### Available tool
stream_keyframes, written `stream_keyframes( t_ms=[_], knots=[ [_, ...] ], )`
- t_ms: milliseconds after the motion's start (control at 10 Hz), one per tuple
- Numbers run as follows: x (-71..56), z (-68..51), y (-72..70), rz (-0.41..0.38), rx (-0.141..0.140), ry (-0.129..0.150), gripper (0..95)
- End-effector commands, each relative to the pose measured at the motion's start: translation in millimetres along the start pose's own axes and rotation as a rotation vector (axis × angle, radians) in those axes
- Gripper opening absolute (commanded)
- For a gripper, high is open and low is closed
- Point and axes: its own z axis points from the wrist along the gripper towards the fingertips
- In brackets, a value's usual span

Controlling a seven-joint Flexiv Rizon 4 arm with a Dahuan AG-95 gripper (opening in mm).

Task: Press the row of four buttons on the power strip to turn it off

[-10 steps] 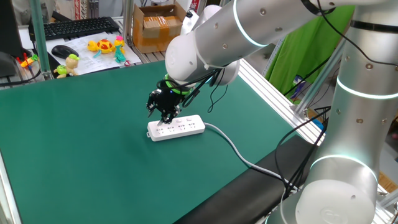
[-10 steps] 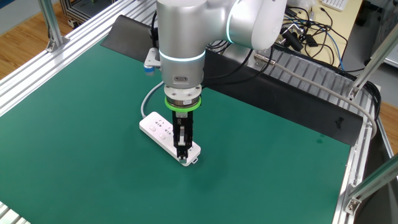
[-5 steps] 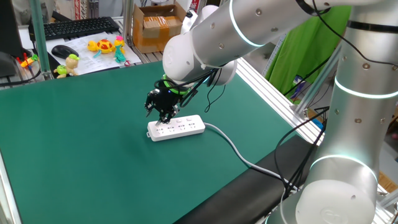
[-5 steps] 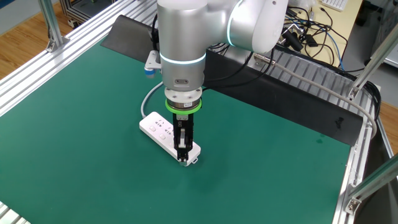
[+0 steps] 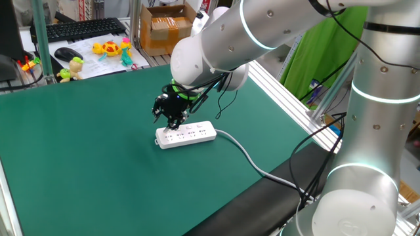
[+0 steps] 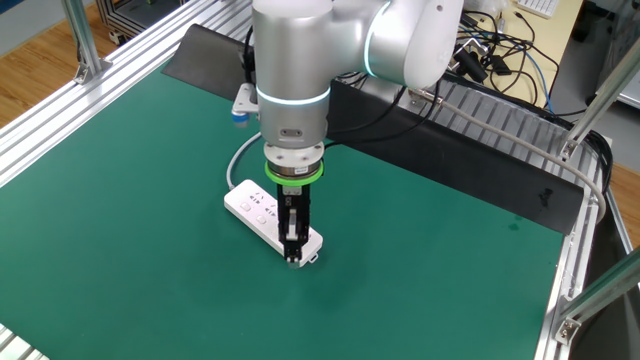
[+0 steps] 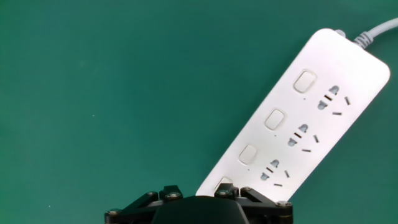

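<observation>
The gripper [image 6: 293, 255] hovers slightly above the power strip [image 6: 262, 212].

Your arm [image 6: 292, 70] reaches down almost vertically over the table, its wrist pointing straight down. Your gripper [image 6: 293, 252] hangs low at its end, fingers [image 5: 172, 122] closed together, empty, tips pointing downward.

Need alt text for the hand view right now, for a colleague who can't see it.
A white power strip lies diagonally on the green table mat, its pale cable leaving at top right. Three white buttons and three socket groups show clearly; a fourth button sits partly hidden behind the black gripper body at the bottom edge.
</observation>
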Motion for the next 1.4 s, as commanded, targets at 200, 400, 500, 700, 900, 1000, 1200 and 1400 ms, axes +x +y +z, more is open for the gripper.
stream_keyframes(
  t_ms=[200, 400, 500, 700, 900, 1000, 1200, 1400],
  knots=[
    [0.1, 0.9, -0.4, -0.008, 0.000, 0.003, 38.0],
    [-0.1, 2.8, -0.5, -0.011, 0.000, 0.002, 38.0],
    [-0.1, 2.8, -0.5, -0.011, 0.001, 0.001, 38.0],
    [0.3, 0.9, -0.4, -0.010, 0.002, 0.003, 38.0],
    [1.6, -6.0, 0.1, -0.021, 0.016, 0.008, 38.0],
    [1.7, -7.6, 0.2, -0.055, 0.029, 0.006, 38.0],
    [2.0, -17.8, 0.1, -0.174, 0.060, 0.006, 38.0],
    [2.5, -38.1, -1.3, -0.334, 0.100, 0.019, 38.0]
  ],
)
